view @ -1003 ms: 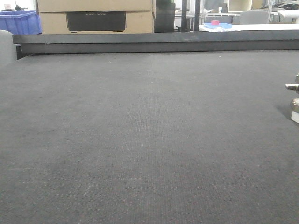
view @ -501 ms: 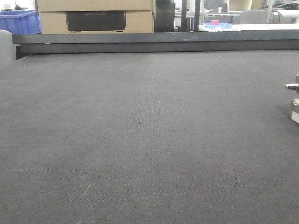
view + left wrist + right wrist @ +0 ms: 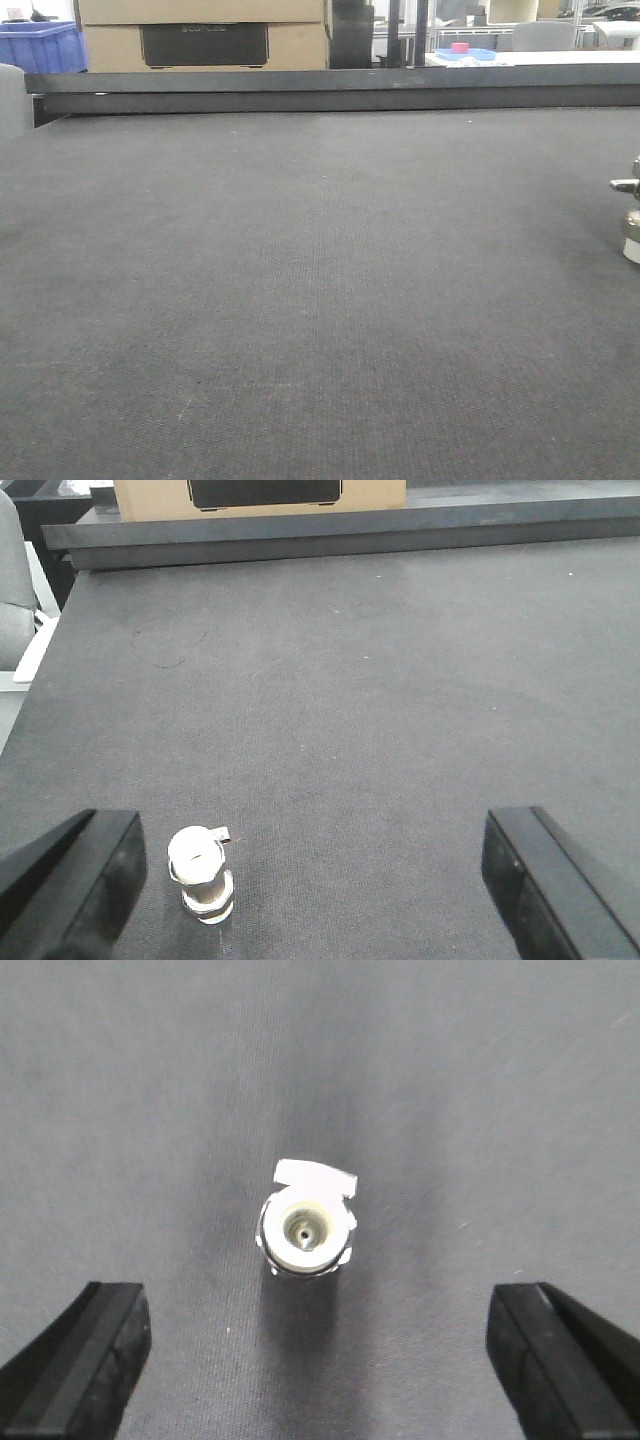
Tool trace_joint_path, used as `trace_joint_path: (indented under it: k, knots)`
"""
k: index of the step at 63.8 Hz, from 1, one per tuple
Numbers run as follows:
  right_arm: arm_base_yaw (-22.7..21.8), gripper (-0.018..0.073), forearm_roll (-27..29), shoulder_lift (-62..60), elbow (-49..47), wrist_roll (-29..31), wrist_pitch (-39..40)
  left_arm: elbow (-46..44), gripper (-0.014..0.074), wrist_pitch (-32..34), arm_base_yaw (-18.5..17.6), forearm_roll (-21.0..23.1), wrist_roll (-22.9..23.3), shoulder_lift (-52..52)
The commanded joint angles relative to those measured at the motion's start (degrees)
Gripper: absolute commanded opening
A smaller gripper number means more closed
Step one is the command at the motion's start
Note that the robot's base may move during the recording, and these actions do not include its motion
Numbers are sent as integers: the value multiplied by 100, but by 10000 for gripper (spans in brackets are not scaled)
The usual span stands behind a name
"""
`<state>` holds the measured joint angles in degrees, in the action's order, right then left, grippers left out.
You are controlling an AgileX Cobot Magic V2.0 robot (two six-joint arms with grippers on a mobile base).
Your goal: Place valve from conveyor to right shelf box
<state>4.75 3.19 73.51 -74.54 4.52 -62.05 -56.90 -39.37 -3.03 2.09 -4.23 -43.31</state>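
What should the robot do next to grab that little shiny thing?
Probably lower the right end effector straight down: its jaws stand open, and the valve sits on the conveyor, centred between them, untouched.

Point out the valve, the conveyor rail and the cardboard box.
valve (image 3: 305, 1230), right wrist view, on its pale round top.
conveyor rail (image 3: 340, 96), front view, mid-length of the black bar.
cardboard box (image 3: 300, 45), front view, tan face right of the dark panel.

A tan cardboard box (image 3: 200, 15) with a black panel (image 3: 205, 45) stands in the background, beside a blue plastic bin (image 3: 40, 47). Farther right, a white table (image 3: 570, 58) holds a blue tray (image 3: 478, 55) with a small pink object (image 3: 460, 47). Even indoor light.
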Motion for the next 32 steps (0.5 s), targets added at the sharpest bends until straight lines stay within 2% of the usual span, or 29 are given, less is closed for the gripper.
trace_joint_path:
  k: [1, 32]
  knots:
    - [3, 569, -42, 427, -80, 76, -76, -49, 581, 59, -141, 33, 42, 5]
    - [3, 569, -53, 2188, -80, 76, 529, -49, 581, 71, -171, 31, 42, 5]
